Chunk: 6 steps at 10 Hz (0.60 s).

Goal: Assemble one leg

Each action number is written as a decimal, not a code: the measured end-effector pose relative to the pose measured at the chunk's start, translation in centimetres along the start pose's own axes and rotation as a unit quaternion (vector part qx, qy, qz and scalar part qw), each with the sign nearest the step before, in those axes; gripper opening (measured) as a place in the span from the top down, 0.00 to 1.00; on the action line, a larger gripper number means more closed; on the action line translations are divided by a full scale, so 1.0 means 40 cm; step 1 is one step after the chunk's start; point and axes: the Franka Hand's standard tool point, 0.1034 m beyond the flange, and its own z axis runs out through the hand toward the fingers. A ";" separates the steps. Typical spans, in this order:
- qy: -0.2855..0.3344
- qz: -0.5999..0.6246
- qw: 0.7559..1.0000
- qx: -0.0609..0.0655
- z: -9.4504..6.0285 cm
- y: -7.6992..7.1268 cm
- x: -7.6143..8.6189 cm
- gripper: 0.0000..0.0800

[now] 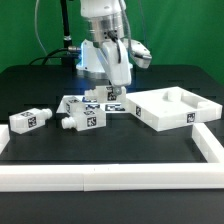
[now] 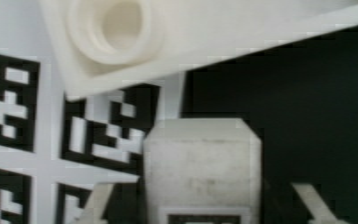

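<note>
Pincer [image 1: 117, 82] clenched on one leg [image 2: 202, 162]; the post sits between the fingers, seemingly clear of the counter [image 1: 40, 85]. The marker board [image 1: 97, 104] lies just below. Close by in the wrist view is a white corner with a round socket [image 2: 114, 32], probably part of the panel [image 1: 192, 118], which lies toward the exterior view's right. Spare legs [image 1: 30, 119] lie on the counter toward the exterior view's left, one of them beside the board. Judged progress: pickup is done and the leg is not yet at the socket. Lining up the peg, seating it and twisting it home remain.
</note>
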 end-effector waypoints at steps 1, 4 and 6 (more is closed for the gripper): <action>-0.001 0.001 1.000 0.001 -0.002 -0.006 0.001 0.64; -0.001 0.051 0.999 -0.005 0.007 0.013 0.007 0.64; 0.009 0.092 0.996 0.008 0.028 0.038 0.036 0.64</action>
